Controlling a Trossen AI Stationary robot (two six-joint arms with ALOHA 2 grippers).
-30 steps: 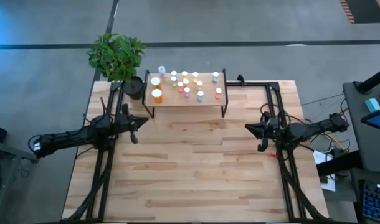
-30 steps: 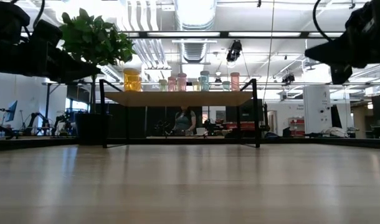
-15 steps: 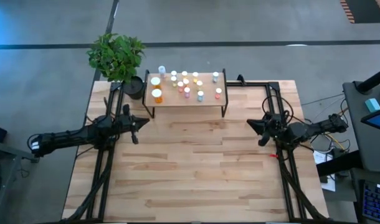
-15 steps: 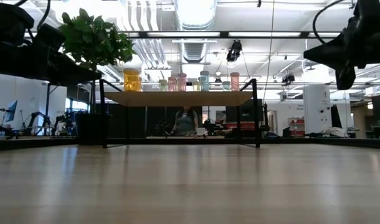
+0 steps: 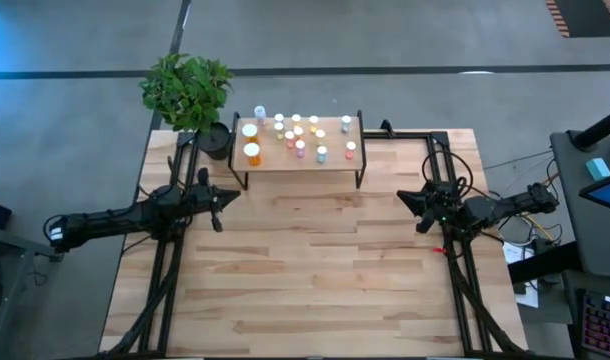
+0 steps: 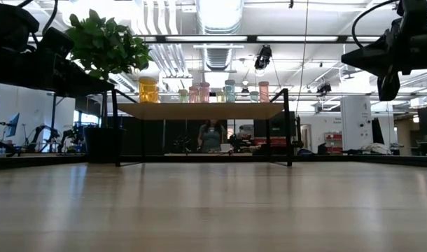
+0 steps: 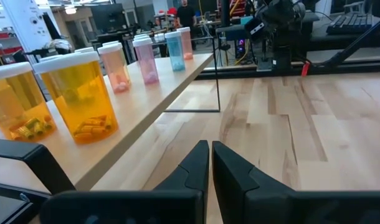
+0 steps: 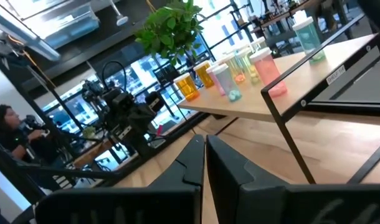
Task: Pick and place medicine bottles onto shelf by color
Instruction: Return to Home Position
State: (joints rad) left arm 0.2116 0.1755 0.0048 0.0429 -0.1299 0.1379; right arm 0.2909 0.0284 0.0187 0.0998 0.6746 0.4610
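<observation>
Meanwhile the shelf (image 5: 275, 160) stood at the far side of the bench (image 5: 315, 270), its long side running across from left to right, with a plant (image 5: 188, 90) just beside its left end. All the bottles (image 5: 300, 147) seen stood on the shelf, upright, long axes vertical and white caps up. Two larger orange bottles (image 7: 78, 93) stood at the left end, one behind the other, and smaller pink (image 7: 145, 59) and teal (image 7: 174, 50) ones were spread toward the right end. The left pincer (image 7: 210, 146) hung above the bench's left side, well apart from the shelf, its fingers closed together on nothing. The right pincer (image 8: 204, 140) hung above the bench's right side, likewise clear of the shelf, fingers closed and empty.
</observation>
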